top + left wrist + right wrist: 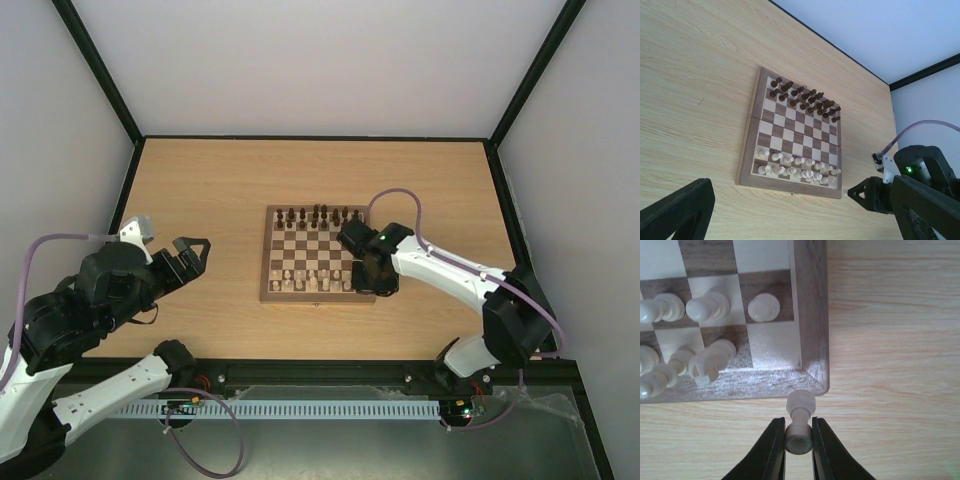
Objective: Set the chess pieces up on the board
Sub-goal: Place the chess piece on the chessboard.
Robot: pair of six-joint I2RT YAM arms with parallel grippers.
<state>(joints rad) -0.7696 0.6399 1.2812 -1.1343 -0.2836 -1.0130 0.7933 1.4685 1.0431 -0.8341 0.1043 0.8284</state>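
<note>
While right gripper (799,434) pinches cream piece (801,403) just off corner of board (710,255), I must lift over border (810,315), set upright on bare corner square (772,347); left gripper (190,255) spread, well left of board.

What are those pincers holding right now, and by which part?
The right pincer clamps a pale chess piece by its head end, base pointing at the board. The left pincer is open, holding nothing.
</note>
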